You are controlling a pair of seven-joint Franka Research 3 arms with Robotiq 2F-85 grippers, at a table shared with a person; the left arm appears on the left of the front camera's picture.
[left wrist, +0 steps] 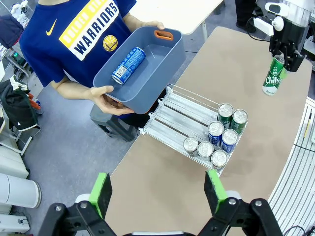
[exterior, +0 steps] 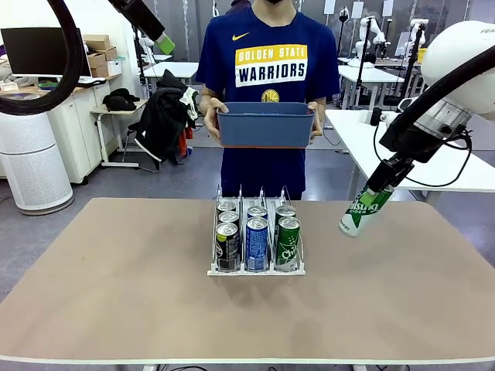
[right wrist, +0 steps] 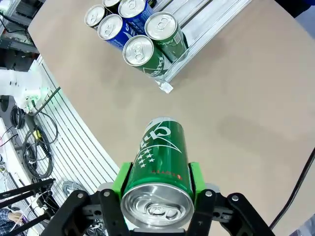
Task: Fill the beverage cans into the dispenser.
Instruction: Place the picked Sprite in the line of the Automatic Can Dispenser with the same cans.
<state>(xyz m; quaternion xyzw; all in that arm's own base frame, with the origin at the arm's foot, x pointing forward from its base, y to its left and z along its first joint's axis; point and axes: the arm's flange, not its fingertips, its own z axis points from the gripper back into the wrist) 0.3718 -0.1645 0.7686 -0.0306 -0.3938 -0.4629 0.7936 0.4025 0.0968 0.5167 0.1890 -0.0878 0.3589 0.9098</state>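
The clear three-lane dispenser [exterior: 255,271] sits mid-table with several beverage cans [exterior: 257,241] standing at its near end: black left, blue middle, green right. My right gripper [exterior: 379,187] is shut on a green can [exterior: 361,212], holding it tilted above the table, to the right of the dispenser. In the right wrist view that green can [right wrist: 160,162] sits between the green pads [right wrist: 122,183], with the dispenser [right wrist: 209,22] beyond it. My left gripper [left wrist: 158,192] hangs open high above the table's left side. A blue can [left wrist: 129,65] lies in the person's bin.
A person stands at the far edge holding a blue-grey bin [exterior: 265,128] in both hands, level with the dispenser's far end. From the left wrist, the bin [left wrist: 166,69] hovers just past the dispenser's [left wrist: 179,115] empty far end.
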